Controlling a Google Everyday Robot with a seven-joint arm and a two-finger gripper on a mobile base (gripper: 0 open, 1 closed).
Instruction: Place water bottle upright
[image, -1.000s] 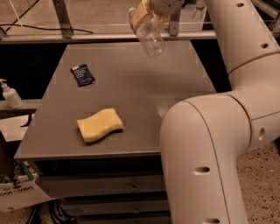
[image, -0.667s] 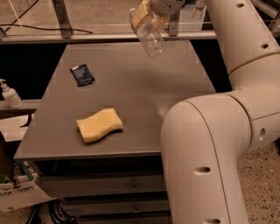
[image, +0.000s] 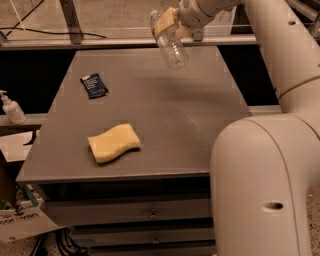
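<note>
I am watching the gripper (image: 168, 22) hanging high over the far side of the grey table (image: 170, 120), its tan fingers (image: 165, 20) clamping the upper part of the water bottle (image: 173, 49). The clear bottle is hanging in the air at a tilt, base pointing down and slightly right, touching nothing below. A yellow sponge (image: 114, 143) is lying near the front edge, well apart from a dark blue packet (image: 94, 85) at the far left. A small white pump bottle (image: 11, 107) is standing off the table, left.
</note>
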